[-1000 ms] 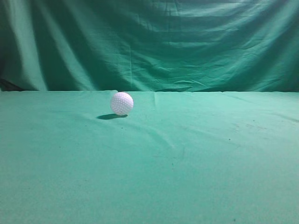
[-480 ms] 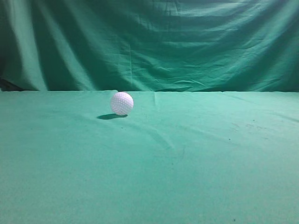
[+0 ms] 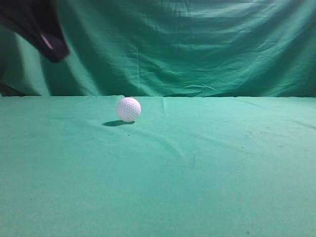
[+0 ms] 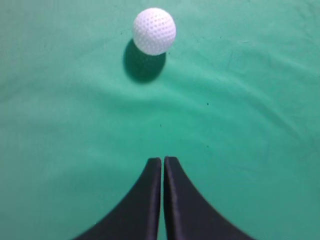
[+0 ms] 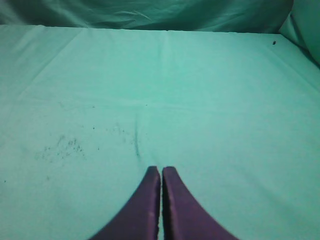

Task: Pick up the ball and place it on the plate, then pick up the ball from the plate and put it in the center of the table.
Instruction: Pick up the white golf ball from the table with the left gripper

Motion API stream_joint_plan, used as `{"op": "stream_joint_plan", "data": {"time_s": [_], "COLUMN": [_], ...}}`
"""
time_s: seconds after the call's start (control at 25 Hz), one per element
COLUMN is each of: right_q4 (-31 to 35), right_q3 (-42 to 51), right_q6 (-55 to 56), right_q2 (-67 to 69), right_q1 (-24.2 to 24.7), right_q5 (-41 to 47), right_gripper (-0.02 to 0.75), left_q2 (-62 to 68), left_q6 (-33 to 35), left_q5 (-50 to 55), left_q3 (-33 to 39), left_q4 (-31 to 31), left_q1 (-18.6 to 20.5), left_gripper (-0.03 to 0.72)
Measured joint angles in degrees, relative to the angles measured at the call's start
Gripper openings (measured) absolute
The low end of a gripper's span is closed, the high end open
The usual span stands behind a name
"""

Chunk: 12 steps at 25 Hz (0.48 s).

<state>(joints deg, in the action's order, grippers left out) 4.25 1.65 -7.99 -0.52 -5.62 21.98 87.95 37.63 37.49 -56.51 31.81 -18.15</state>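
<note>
Ball (image 4: 154,31) is sitting alone on the bench (image 4: 260,125), waiting; left end effector (image 4: 163,161) is hanging above it, pressed closed, holding nothing.

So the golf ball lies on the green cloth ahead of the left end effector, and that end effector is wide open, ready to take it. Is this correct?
Not quite. The left wrist view shows the left end effector shut, its two black fingers pressed together with no gap. The rest holds: the golf ball lies on the green cloth ahead of it, untouched.
</note>
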Motion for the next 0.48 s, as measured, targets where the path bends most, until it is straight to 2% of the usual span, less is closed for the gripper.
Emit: {"op": "stream_joint_plan", "data": {"time_s": [0.28,0.44,0.48], "right_q4": [0.0,0.0,0.0], "right_q3": [0.0,0.0,0.0], "right_q6": [0.0,0.0,0.0], "right_q2": [0.0,0.0,0.0], "right_q1": [0.0,0.0,0.0], "right_q5": [0.0,0.0,0.0], "right_gripper": [0.000,0.000,0.000], "left_q2": [11.9,17.3,17.3], "left_q6": [-2.2,-3.0,-3.0], "left_q5": [-0.1,-0.1,-0.1], "left_q3": [-12.0,-17.3,-17.3], "left_q4": [-4.5,-4.8,-4.8], "left_q1": [-4.7,-5.3,-5.3], "left_gripper": [0.000,0.205,0.205]}}
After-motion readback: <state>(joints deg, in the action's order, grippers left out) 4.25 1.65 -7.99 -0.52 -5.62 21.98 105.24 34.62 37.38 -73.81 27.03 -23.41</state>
